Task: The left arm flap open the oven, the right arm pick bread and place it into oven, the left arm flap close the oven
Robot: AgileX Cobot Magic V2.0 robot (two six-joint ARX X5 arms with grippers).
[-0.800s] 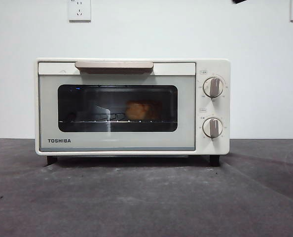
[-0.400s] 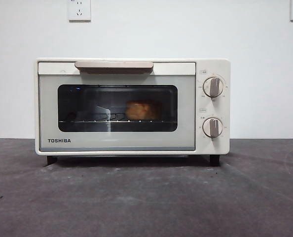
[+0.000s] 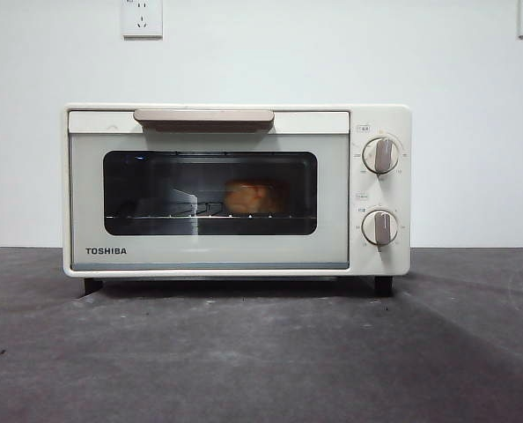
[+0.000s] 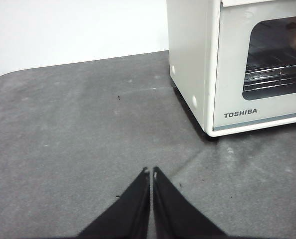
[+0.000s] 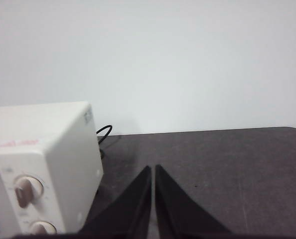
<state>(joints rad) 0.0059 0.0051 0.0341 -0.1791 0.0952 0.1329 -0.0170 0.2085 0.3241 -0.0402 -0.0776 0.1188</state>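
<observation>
The cream-white Toshiba oven (image 3: 235,189) stands in the middle of the dark table with its glass door shut and its beige handle (image 3: 204,115) at the top. The golden bread (image 3: 253,197) lies on the wire rack inside, seen through the glass. My left gripper (image 4: 151,173) is shut and empty, low over the table to the oven's left side (image 4: 190,64). My right gripper (image 5: 152,169) is shut and empty, off the oven's knob side (image 5: 43,164). Neither arm shows in the front view.
Two round knobs (image 3: 380,156) sit on the oven's right panel. A black cable (image 5: 104,132) runs behind the oven. A white wall with two sockets (image 3: 142,18) stands close behind. The grey table (image 3: 261,352) spreads in front of the oven.
A black arm tip at the top right of the front view has gone out of view. The oven and bread have not moved.
</observation>
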